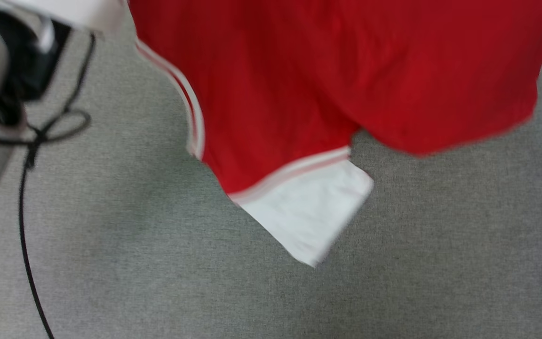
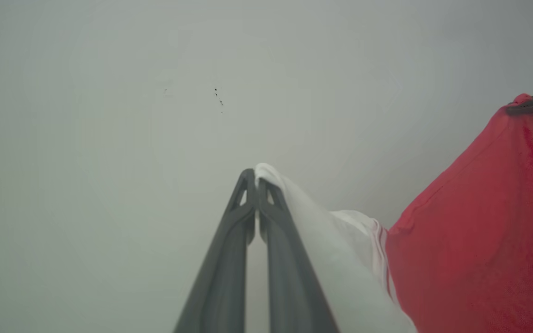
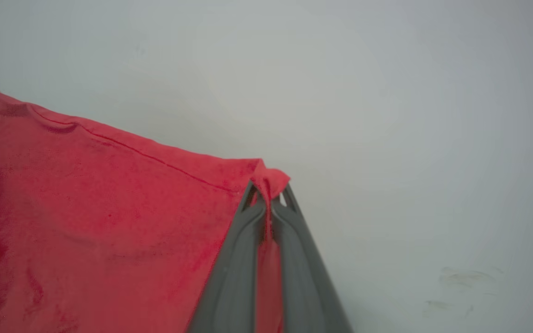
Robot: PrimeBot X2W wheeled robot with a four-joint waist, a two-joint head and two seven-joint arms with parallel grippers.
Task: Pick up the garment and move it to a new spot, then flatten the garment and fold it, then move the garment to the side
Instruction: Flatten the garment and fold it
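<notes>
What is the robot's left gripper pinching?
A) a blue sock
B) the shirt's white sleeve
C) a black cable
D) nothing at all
B. In the left wrist view, the left gripper is shut on the white sleeve of the red shirt.

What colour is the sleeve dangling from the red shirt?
White. The short sleeve of the red jersey shirt shows best in the head view.
</notes>
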